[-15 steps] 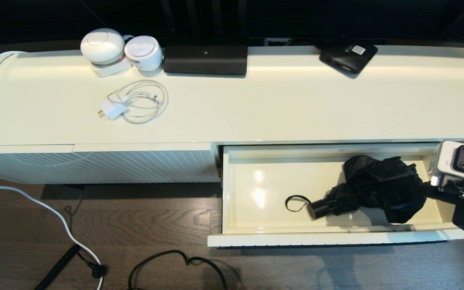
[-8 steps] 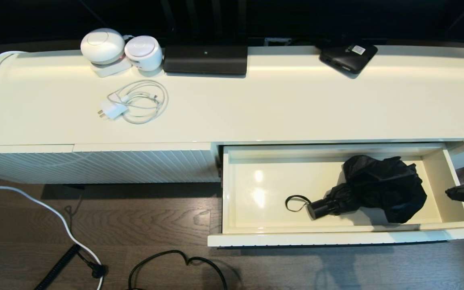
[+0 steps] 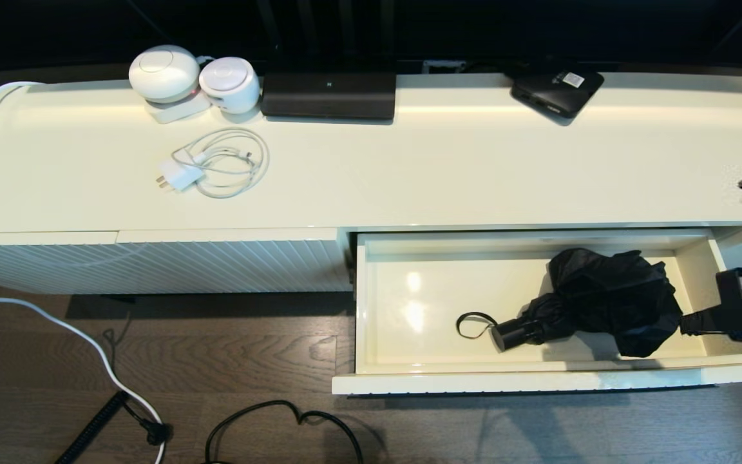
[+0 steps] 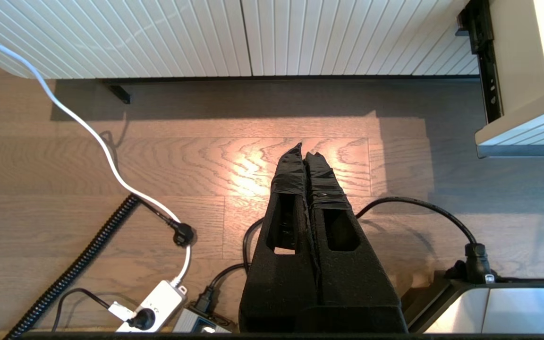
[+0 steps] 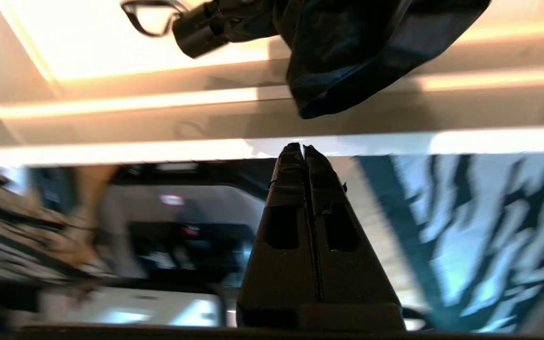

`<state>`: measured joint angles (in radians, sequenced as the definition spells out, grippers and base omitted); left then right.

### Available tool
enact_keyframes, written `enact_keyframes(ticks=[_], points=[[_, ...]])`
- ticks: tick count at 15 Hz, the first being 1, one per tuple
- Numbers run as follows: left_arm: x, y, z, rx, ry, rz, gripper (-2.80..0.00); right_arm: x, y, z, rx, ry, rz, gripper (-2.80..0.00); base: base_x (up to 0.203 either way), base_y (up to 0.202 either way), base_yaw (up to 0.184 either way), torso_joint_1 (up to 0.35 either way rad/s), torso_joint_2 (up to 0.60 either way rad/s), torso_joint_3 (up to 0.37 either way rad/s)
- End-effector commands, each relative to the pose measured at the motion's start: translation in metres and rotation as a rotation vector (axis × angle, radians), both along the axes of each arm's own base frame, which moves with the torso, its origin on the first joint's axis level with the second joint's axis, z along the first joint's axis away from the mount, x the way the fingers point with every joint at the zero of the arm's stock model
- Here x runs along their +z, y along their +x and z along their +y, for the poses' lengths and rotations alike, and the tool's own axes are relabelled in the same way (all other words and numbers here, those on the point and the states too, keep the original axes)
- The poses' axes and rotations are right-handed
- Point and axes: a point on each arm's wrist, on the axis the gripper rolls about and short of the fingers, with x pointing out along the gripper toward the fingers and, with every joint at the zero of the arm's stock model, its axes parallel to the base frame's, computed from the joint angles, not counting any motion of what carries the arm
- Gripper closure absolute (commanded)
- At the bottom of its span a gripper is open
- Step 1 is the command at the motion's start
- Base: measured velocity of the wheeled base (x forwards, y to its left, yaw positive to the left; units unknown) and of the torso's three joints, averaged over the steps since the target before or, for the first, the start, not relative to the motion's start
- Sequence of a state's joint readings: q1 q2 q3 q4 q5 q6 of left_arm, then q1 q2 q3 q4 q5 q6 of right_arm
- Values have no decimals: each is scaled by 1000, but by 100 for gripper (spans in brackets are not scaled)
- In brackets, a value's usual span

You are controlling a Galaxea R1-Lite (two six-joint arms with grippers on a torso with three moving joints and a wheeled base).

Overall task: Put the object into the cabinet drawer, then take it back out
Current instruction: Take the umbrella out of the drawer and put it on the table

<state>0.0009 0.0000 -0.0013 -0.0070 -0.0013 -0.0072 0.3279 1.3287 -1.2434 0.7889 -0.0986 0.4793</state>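
The black folding umbrella (image 3: 609,299) lies in the right half of the open cream drawer (image 3: 506,384). Its short handle (image 3: 513,335) and thin wrist loop (image 3: 472,325) point left. My right gripper (image 3: 684,324) reaches in over the drawer's right wall, shut and holding nothing, with its tips right beside the bunched fabric. The right wrist view shows the shut right gripper (image 5: 304,147) short of the umbrella fabric (image 5: 357,42) and the handle (image 5: 201,30). My left gripper (image 4: 306,150) hangs shut above the wooden floor, left of the drawer's corner (image 4: 527,137), outside the head view.
On the cabinet top sit a coiled white charger cable (image 3: 219,162), two round white devices (image 3: 194,77), a wide black device (image 3: 329,95) and a flat black box with a label (image 3: 558,89). A ribbed panel (image 3: 152,264) lies left of the drawer. Cables (image 3: 281,419) trail on the floor.
My right arm pulled away to the right edge of the view, then came back low with its wrist turned, tips again beside the fabric. The umbrella and the drawer have not moved.
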Motion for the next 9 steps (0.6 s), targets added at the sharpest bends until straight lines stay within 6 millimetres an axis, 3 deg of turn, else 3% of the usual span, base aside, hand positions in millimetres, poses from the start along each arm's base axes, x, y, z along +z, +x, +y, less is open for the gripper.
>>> enact_keyframes(ticks=[1,3,4,9], points=[[0,0,0,-1,0,-1,0,-6,11,8,-120,87,55,0,0,0,0,0,0,0],[0,0,0,0,0,-1,0,-11,14,8,-240,131,79,-9,0,0,0,0,0,0],[0,0,0,0,0,-1,0,-15,16,6,-303,142,86,-280,0,0,0,0,0,0],[0,0,0,0,0,-1,0,-18,30,-8,-501,193,16,-280,0,0,0,0,0,0]])
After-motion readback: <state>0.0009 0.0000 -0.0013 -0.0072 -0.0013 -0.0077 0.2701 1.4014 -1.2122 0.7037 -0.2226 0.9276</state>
